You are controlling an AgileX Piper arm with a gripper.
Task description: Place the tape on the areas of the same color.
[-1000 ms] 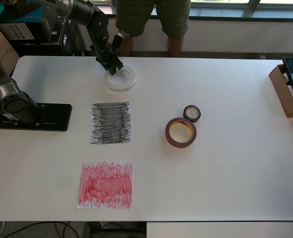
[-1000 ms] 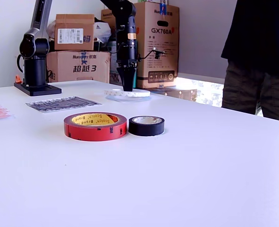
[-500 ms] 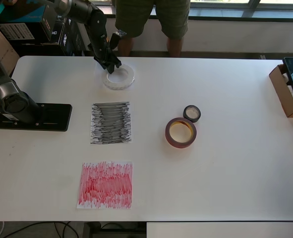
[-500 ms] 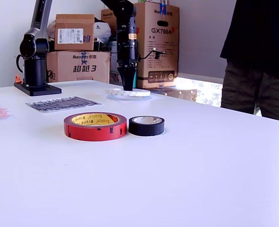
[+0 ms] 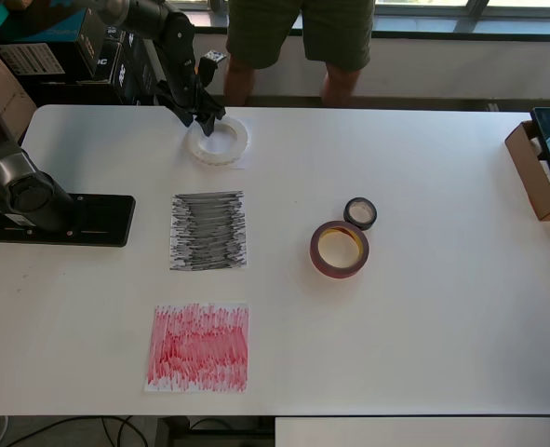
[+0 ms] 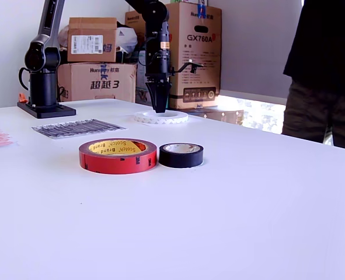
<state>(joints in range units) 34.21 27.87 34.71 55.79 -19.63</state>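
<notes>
White worktop (image 5: 423,335), items as seen from overhead.

Tool (image 5: 203,119): at the far edge toward the overhead view's left corner, tip pointing down at the rim of the white tape ring (image 5: 218,141). In the exterior view the tool (image 6: 159,107) narrows to a point at the ring (image 6: 161,117); whether its jaws are parted or clamped on the rim cannot be told.

White tape ring: flat on the worktop near that far edge; a pale sheet edge shows just beneath it, the sheet otherwise hard to make out.

Black scribbled sheet (image 5: 208,231): flat, between the ring and the red scribbled sheet (image 5: 198,347), which lies by the near edge.

Red-brown tape ring (image 5: 340,249), yellowish core: mid-worktop, flat. Small black roll (image 5: 360,213): just beside it on the far side, touching or nearly so.

Arm base (image 5: 60,218): at the overhead view's left edge.
</notes>
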